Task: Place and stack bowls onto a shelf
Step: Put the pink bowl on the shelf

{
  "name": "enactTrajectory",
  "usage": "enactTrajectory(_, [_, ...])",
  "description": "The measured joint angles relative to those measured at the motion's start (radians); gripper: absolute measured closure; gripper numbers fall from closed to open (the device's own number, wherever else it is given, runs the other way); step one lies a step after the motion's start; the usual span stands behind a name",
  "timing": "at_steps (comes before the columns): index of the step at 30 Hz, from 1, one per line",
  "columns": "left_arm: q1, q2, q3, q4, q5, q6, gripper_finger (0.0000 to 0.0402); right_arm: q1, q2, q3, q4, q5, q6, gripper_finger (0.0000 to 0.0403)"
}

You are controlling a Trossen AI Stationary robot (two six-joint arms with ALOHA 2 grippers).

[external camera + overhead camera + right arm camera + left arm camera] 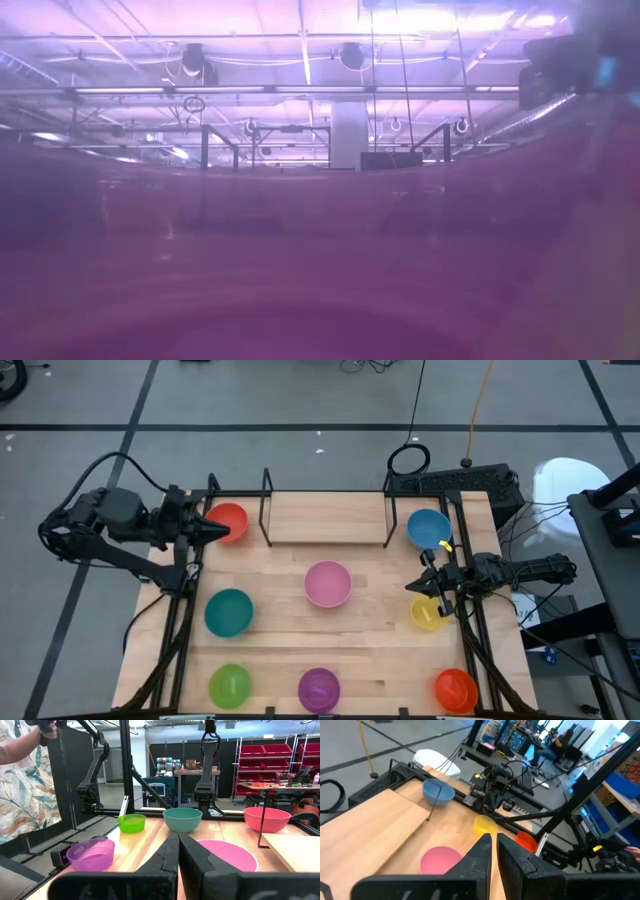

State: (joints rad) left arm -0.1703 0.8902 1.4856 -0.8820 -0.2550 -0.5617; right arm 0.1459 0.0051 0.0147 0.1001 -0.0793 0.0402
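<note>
Eight bowls are sitting upright and apart on the tabletop, none stacked: red bowl [229, 520], blue bowl [428, 527], pink bowl [327, 583], teal bowl [229, 612], yellow bowl [424, 616], green bowl [230, 685], purple bowl [319, 687], orange-red bowl [455, 689]. The shelf [326, 518] is standing at the far edge, carrying no bowl.

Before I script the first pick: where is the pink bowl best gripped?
On its rim, coming straight down. The pink bowl sits upright and open-side up, clear of the other bowls; its thin wall probably suits one finger inside, one outside.
</note>
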Motion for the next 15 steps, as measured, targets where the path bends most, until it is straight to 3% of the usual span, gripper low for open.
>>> enactTrajectory(15, [0.001,0.052,-0.006,0.021,0.045,0.039,0.0368,0.000,0.000,0.000,0.000,0.000,0.000,0.0403])
